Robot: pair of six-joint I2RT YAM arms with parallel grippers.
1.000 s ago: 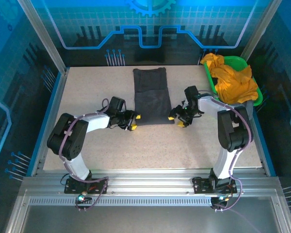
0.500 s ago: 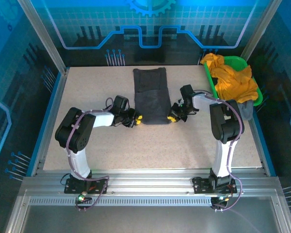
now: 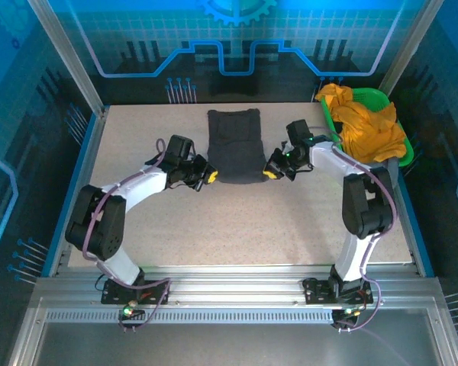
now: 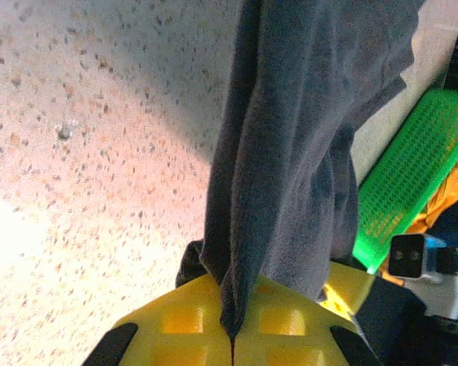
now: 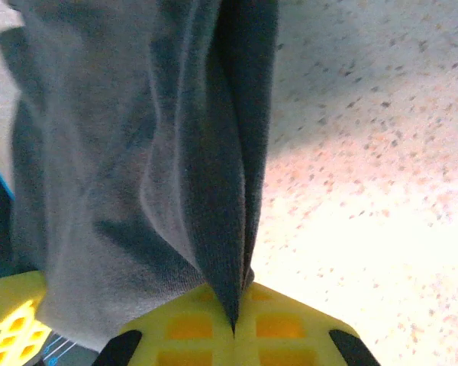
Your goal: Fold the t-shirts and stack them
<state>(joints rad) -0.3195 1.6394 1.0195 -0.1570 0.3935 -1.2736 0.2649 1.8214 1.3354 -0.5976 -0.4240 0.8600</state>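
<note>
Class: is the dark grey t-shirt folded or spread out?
Folded: the t-shirt is a narrow rectangle, left gripper and right gripper pinching doubled cloth.

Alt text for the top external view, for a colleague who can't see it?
Left gripper and right gripper each pinch a near corner of the dark grey t-shirt on the table. A green basket at far right holds mustard-orange cloth.
</note>
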